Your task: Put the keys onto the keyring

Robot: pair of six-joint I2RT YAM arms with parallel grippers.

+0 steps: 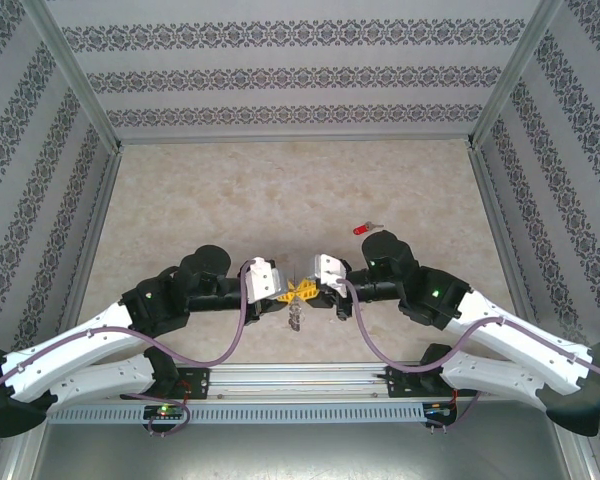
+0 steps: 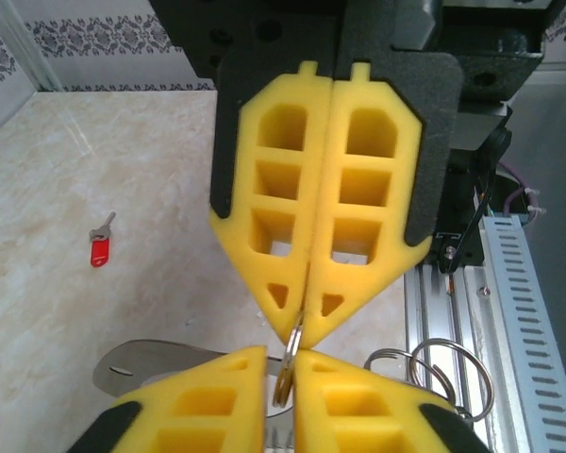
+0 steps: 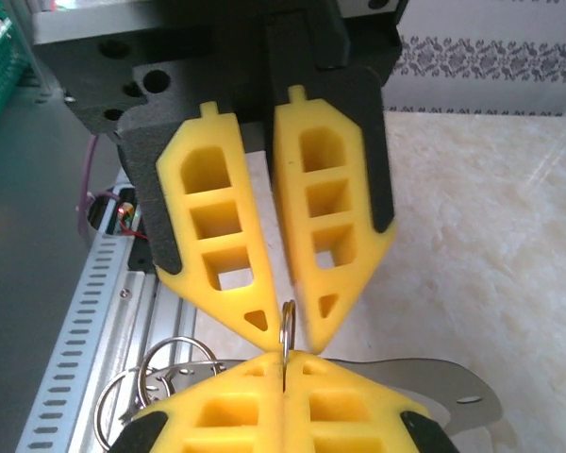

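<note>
Evidently the keyring [image 2: 285, 370] is being readied: the right pincer [image 1: 308, 290] is clamped on it above the table's [image 1: 230, 200] near edge. The left pincer [image 1: 293, 291] stands barely parted around it, grip unclear. The red key [image 1: 364, 228] lies apart, toward the right edge; next, one pincer likely must fetch it.

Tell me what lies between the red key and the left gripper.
Bare tabletop and the keyring's flat grey metal piece separate the red key from the left gripper, left wrist view.

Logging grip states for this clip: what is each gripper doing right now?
Left gripper: closing on the keyring.
Right gripper: shut on the same keyring.
</note>
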